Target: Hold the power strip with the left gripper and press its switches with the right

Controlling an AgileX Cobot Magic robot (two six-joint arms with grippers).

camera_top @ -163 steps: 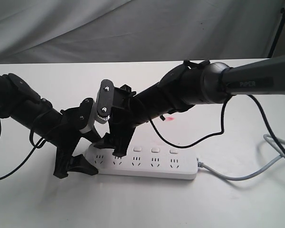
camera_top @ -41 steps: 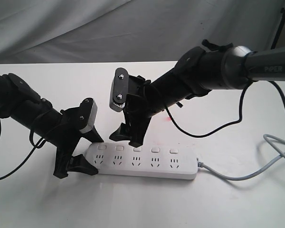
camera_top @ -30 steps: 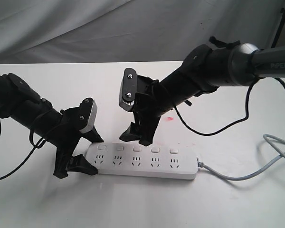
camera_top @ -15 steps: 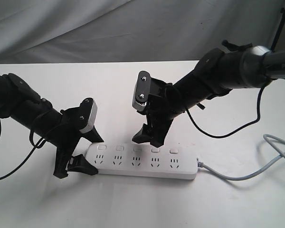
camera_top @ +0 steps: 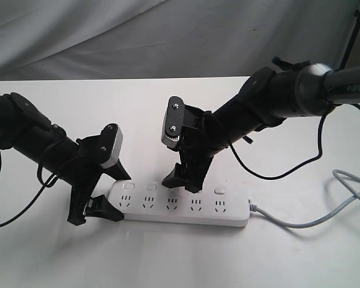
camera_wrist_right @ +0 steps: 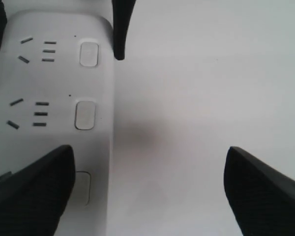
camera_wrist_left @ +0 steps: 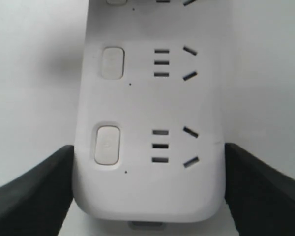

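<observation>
Nearest you, the power strip (camera_top: 228, 219) lies flat on the tabletop (camera_top: 168, 258). Its long axis runs along the front edge, and its cable (camera_top: 300, 223) leaves toward the right arm's side. The left gripper (camera_top: 121, 197) clamps the opposite end, 1 finger against each long side. Just beyond, the right gripper (camera_top: 183, 180) hangs with its fingers spread. 1 finger partly covers the 3rd button (camera_wrist_right: 83, 189) in the row of switches (camera_top: 150, 187), counted from the held end. The other finger is over bare tabletop past the strip's far side. Whether the finger touches, you cannot tell.
</observation>
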